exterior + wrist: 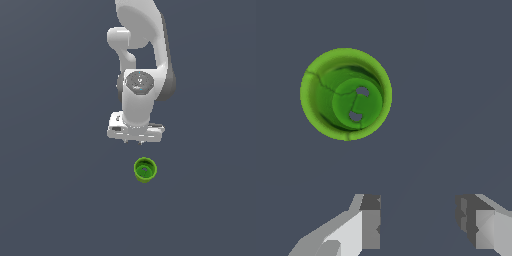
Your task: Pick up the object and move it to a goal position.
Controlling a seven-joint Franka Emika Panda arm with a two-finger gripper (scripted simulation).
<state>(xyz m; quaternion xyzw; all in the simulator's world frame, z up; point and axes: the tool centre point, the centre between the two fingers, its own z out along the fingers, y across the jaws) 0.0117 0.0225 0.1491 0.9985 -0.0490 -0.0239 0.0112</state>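
Cup (145, 169): upright, untouched, apart from gripper (418, 220). Gripper: jaws wide, empty. Step: approach; centre over cup, descend, fingers astride rim before closing.

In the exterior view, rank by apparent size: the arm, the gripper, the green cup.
1. Arm, by far the largest.
2. Gripper with its white hand block, wider than the cup.
3. Green cup, smallest.
The gripper may sit nearer the camera than the cup, so that gap is unsure.
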